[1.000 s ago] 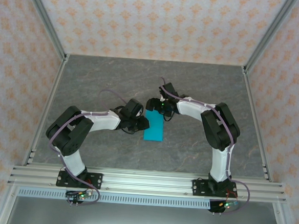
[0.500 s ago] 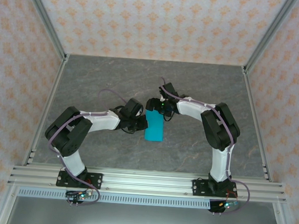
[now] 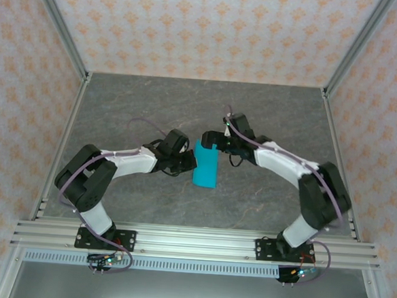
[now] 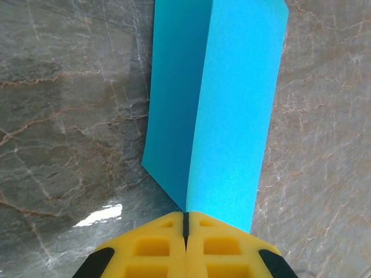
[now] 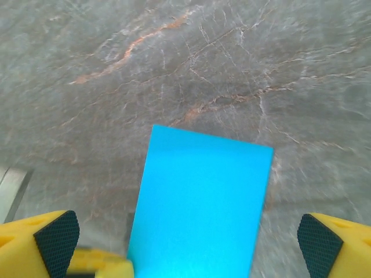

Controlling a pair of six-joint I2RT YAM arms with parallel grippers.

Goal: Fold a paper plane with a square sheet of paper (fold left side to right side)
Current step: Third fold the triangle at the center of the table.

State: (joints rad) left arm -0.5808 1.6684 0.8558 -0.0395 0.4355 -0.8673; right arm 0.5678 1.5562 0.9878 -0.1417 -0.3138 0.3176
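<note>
Looking down on the grey marble table [image 3: 269,113], I have both arms bent in toward the middle, the left arm [image 3: 126,159] reaching from the left and the right arm [image 3: 286,165] from the right. Between them is the square sheet of paper [image 3: 206,168], bright cyan and doubled over into a narrow strip, near the table's centre. On my left wrist view the sheet [image 4: 232,116] stands as two panels meeting at a crease, the left panel in shade, and that crease runs straight into the left claw [image 4: 185,231], pinched tight on it. The right claw [image 5: 186,237] is spread wide above the strip's far end, its fingers either side of the paper and apart from it.
</note>
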